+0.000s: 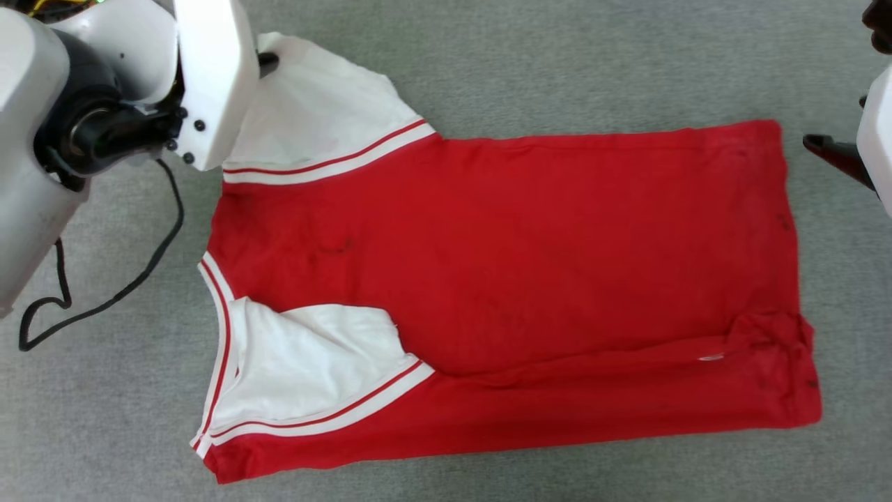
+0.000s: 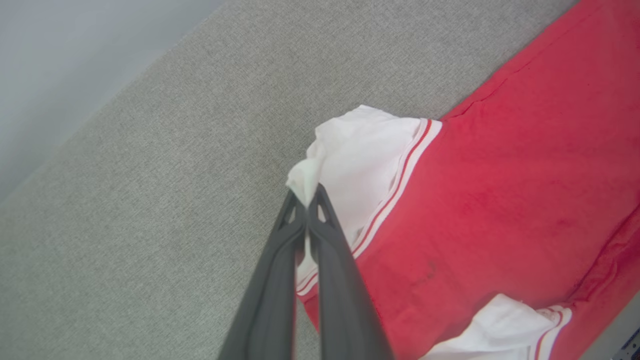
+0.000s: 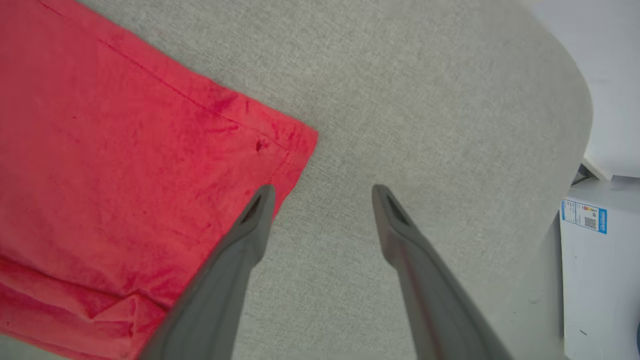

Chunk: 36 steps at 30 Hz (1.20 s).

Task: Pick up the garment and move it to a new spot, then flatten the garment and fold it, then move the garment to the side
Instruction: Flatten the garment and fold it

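Lying flat on the grey cloth-covered table (image 1: pixel 557 63): the garment (image 1: pixel 502 279), plain red face up, collar end toward the robot's left, hem toward its right. Near long edge folded over onto the body, so that the near white sleeve (image 1: pixel 313 362) rests on the red cloth with its striped trim showing. Far white sleeve (image 1: pixel 320 118) is held up off the table at the upper left of the head view. Left gripper (image 2: pixel 306 197): jaws pressed together, pinching the tip of the far sleeve, a small peak of white cloth bunched at the fingertips. Right gripper (image 3: pixel 322 192): fingers wide apart, nothing between them, over bare table just beside the far corner of the hem. One finger overlaps the red edge in the right wrist view, but it does not touch the cloth. Black cable (image 1: pixel 104 293) loops across the table near the collar, under the left arm (image 1: pixel 209 77). White cabinet with a blue label (image 3: pixel 584 216) stands past the table's edge.
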Motion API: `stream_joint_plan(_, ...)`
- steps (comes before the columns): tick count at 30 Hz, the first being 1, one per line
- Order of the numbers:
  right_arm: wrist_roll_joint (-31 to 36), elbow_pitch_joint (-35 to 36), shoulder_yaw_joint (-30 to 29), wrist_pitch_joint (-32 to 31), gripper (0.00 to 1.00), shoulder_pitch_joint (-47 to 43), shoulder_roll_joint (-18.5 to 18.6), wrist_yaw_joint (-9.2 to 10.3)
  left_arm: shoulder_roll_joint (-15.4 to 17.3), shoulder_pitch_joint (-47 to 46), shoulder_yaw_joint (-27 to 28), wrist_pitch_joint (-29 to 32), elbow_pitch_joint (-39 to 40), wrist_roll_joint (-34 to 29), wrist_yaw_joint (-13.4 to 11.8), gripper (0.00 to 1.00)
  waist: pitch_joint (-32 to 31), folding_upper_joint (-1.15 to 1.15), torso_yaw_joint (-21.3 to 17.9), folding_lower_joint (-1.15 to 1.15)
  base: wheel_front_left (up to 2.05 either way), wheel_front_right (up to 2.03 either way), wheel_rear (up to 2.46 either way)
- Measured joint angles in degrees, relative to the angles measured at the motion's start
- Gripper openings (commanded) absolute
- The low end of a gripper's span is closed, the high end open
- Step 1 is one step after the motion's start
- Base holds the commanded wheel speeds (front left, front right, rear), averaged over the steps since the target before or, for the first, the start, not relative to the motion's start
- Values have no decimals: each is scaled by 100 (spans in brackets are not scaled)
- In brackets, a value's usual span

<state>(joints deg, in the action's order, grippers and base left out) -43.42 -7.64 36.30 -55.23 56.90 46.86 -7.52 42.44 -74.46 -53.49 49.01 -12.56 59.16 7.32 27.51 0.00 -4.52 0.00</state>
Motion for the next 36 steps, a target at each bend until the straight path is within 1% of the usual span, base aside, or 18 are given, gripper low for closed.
stream_joint_plan(4, -155, -475, 147, -494, 100, 244, -124, 1, -42, -103, -64, -108, 178, 8, 1, 0, 152, 0, 173, 0, 0, 0, 0)
stream_joint_plan(7, -210, -784, 135, -512, 100, 293, -321, 1, -37, -152, -101, -190, 242, 26, 1, 0, 282, 0, 300, 0, 0, 0, 0)
stream_joint_plan(10, -233, -1072, 140, -388, 100, 272, -499, 1, -25, -209, -105, -292, 238, 59, 2, 0, 412, 0, 419, 0, 0, 0, 0)
stream_joint_plan(12, -229, -1146, 248, -352, 100, 210, -531, 3, 5, -246, -122, -345, 247, 37, 2, 0, 487, 0, 487, 0, 0, 0, 0)
stream_joint_plan(14, -194, -1124, 386, -287, 100, 208, -476, 2, 25, -246, -158, -394, 242, 23, 3, 0, 548, 0, 535, -1, 0, 0, 0)
stream_joint_plan(15, -203, -1122, 427, -255, 42, 210, -449, 2, 31, -246, -174, -426, 238, 23, 5, 0, 567, 0, 553, -1, 0, 0, 0)
stream_joint_plan(16, -219, -1131, 446, -186, 0, 216, -428, 2, 35, -246, -189, -438, 235, 24, 5, 0, 576, 0, 562, 0, 0, 0, 0)
stream_joint_plan(21, -335, -1302, 494, 298, 0, 280, -463, 1, 18, -196, -294, -571, 219, 102, 7, 0, 459, 0, 535, 0, 0, 0, 0)
stream_joint_plan(26, -524, -1270, 561, 960, 0, 270, -438, 1, 56, -12, -354, -812, 240, 171, 7, 0, 156, 0, 491, 0, 0, 0, 0)
stream_joint_plan(31, -815, -1042, 712, 1491, 0, -15, -248, 0, 298, 359, -390, -1070, 549, 290, 7, 0, -235, 0, 442, 0, 0, 0, 0)
stream_joint_plan(33, -868, -933, 800, 1691, 0, -192, -130, 1, 454, 581, -430, -1149, 723, 310, 4, 0, -394, 0, 427, 0, 0, 0, 0)
stream_joint_plan(36, -953, -795, 918, 1949, 0, -496, 20, 1, 736, 956, -449, -1300, 1050, 382, -88, 0, -624, 0, 401, 0, 0, 0, 0)
